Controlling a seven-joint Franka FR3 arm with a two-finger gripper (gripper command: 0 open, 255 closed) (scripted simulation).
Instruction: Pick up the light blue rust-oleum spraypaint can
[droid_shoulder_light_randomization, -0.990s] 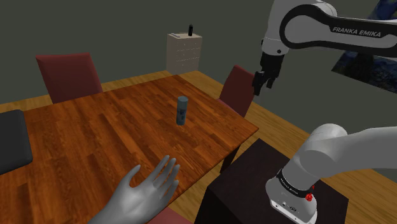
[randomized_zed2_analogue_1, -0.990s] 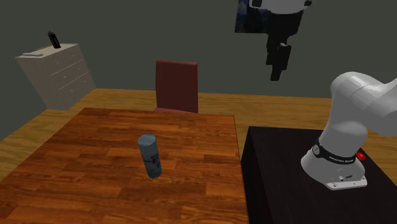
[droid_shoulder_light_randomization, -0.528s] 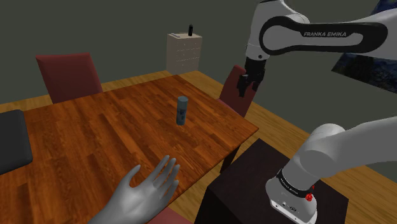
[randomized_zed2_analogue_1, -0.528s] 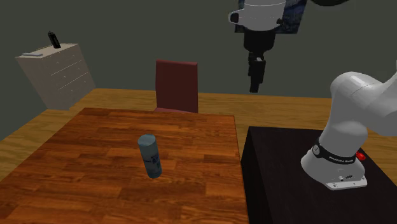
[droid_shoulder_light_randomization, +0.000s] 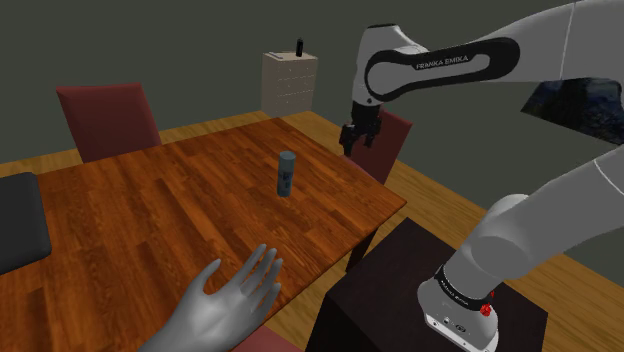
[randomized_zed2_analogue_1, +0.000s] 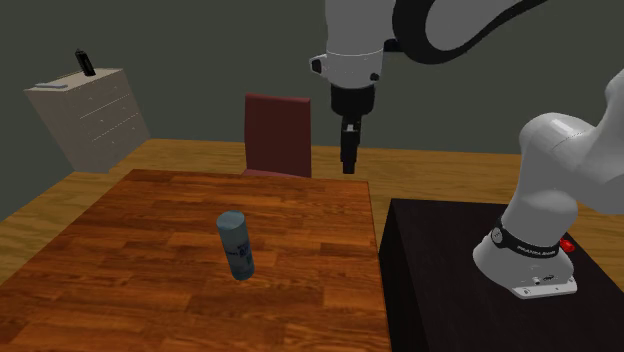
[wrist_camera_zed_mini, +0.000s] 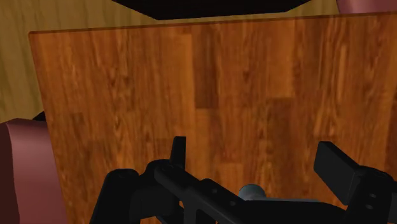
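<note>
My gripper (droid_shoulder_light_randomization: 350, 141) hangs in the air over the far side of the table (droid_shoulder_light_randomization: 150, 215), pointing down. Seen from the wrist, my two black fingers (wrist_camera_zed_mini: 178, 154) stand well apart, with wood grain and the top of the can below showing between them, so I am released and hold nothing.

The can (droid_shoulder_light_randomization: 287, 174) stands upright on the table, out in the open, touching nothing else. It is light blue with a darker blue band around its body. In the shoulder view it sits to the left of my gripper and lower, well apart from it. In the second exterior view the can (randomized_zed2_analogue_1: 236, 246) stands near the middle of the table (randomized_zed2_analogue_1: 130, 270), while my gripper (randomized_zed2_analogue_1: 349, 160) is up and to its right, just beside the right edge of a dark red chair (randomized_zed2_analogue_1: 278, 135).

In the shoulder view that chair (droid_shoulder_light_randomization: 388, 150) is right behind my gripper at the table's far edge, and a second dark red chair (droid_shoulder_light_randomization: 108, 118) stands at the upper left. A pale dresser (droid_shoulder_light_randomization: 290, 82) stands against the back wall with a small black thing (droid_shoulder_light_randomization: 298, 46) upright on top. A grey hand (droid_shoulder_light_randomization: 237, 298) lies over the near edge of the table, fingers spread. My arm rises from the black stand (droid_shoulder_light_randomization: 385, 300) at the lower right.
</note>
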